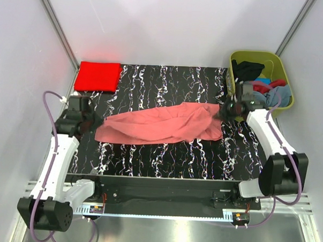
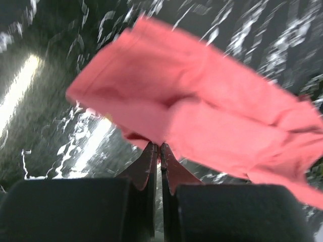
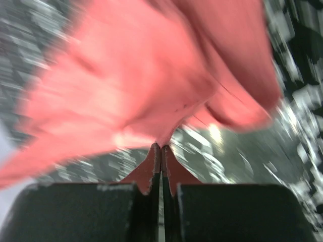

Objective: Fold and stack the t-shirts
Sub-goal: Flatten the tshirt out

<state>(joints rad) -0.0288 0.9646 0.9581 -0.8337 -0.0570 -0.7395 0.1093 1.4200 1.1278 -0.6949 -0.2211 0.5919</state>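
Observation:
A salmon pink t-shirt (image 1: 161, 123) is stretched crumpled across the middle of the black marbled table (image 1: 165, 158). My left gripper (image 1: 95, 122) is shut on its left end; the left wrist view shows the cloth (image 2: 202, 111) pinched at the fingertips (image 2: 157, 147). My right gripper (image 1: 222, 114) is shut on its right end, with the cloth (image 3: 141, 85) pinched in the right wrist view (image 3: 161, 147). A folded bright red t-shirt (image 1: 98, 76) lies at the far left corner. Black, dark red and grey-blue shirts (image 1: 265, 85) lie in the tub.
An olive-green plastic tub (image 1: 282, 64) stands off the table's far right corner, just behind my right arm. White walls close in the back and sides. The arm bases sit at the near edge.

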